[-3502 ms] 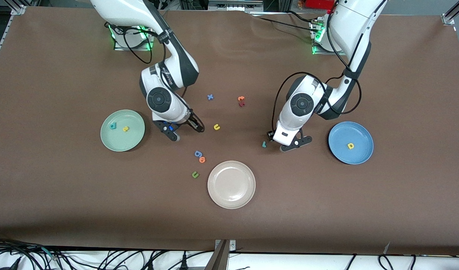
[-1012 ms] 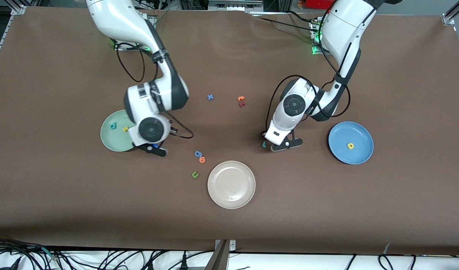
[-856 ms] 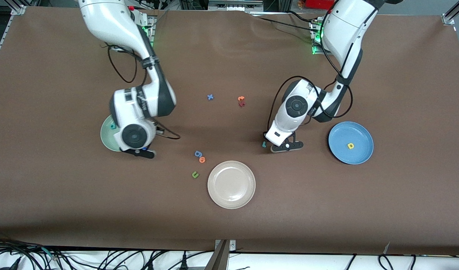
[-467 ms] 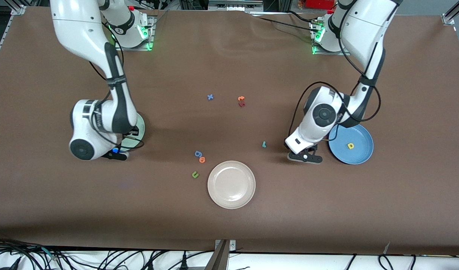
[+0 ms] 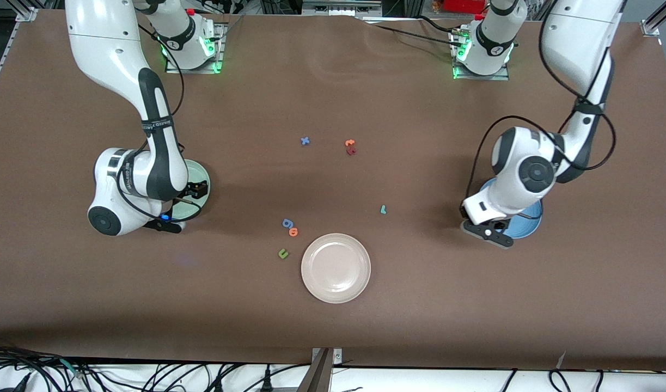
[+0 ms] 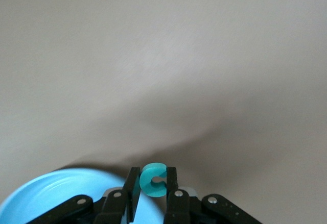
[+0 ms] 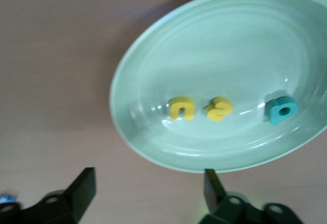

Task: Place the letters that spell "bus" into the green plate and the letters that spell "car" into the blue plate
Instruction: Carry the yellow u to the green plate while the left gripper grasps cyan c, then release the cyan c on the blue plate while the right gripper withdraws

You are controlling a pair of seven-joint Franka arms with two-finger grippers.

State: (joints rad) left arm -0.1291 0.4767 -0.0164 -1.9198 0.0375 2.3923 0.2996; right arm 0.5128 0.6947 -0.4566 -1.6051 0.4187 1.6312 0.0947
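On brown table (image 5: 333, 81), scattered letters (image 5: 289, 227).

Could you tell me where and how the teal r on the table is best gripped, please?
Grip the teal r across its long straight stem, coming straight down from above. It lies flat and alone on the bare table, nearer the front camera than the orange and dark red letters, so nothing crowds the gripper.

I read only foam letters. In the green plate (image 7: 134, 132) lie a yellow u (image 7: 182, 107), a yellow s (image 7: 219, 108) and a teal b (image 7: 280, 109) that reads as p from here. The left gripper (image 6: 153, 179) pinches a teal c (image 6: 153, 180). On the table are a blue x (image 5: 305, 141), a hook-shaped teal r (image 5: 383, 209), a blue g (image 5: 287, 223), an orange o (image 5: 293, 232) touching the g, and a green u (image 5: 282, 253) nearest the front camera. The printing on the arms is too small for me to read.
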